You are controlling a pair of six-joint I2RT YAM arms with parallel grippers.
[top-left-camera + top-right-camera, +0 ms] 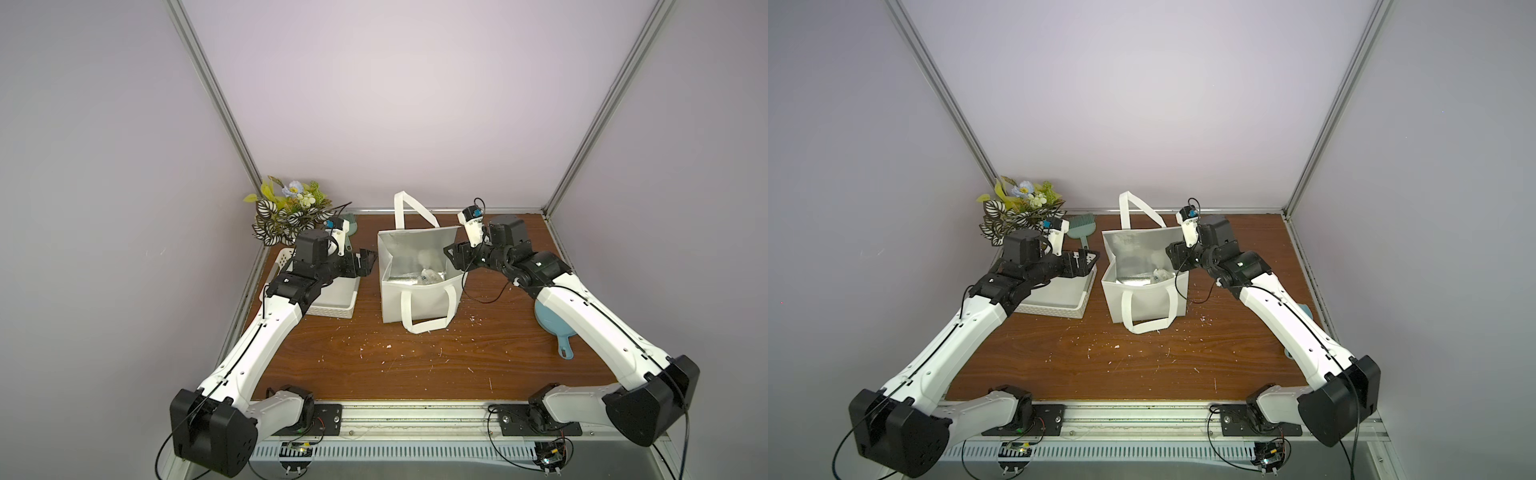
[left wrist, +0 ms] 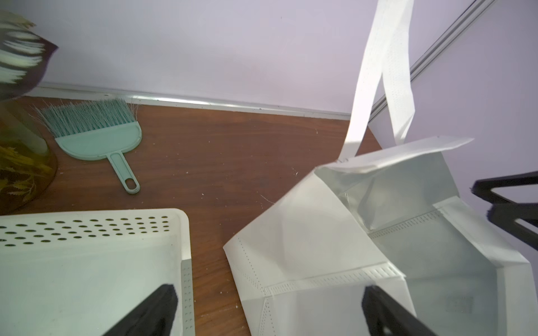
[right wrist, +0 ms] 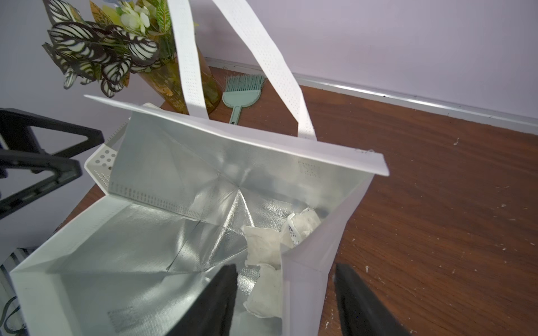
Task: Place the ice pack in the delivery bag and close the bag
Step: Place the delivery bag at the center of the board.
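The delivery bag (image 1: 419, 299) stands open in the middle of the table, white outside with silver foil lining, one handle upright at the back. On its foil floor, by the right-hand wall, lie whitish ice pack pouches (image 3: 262, 247), seen small in both top views (image 1: 428, 276) (image 1: 1160, 275). My right gripper (image 3: 285, 270) is open at the bag's right rim (image 1: 455, 257), one finger inside and one outside the side wall, holding nothing. My left gripper (image 2: 269, 291) hangs open and empty just left of the bag (image 1: 368, 262), over the basket's edge.
A white perforated basket (image 1: 336, 295) sits left of the bag under my left arm. Behind it stand a vase of leaves and flowers (image 1: 286, 216) and a teal hand brush (image 1: 1079, 228). A blue dustpan (image 1: 552, 328) lies under my right arm. Walls close in the back and sides.
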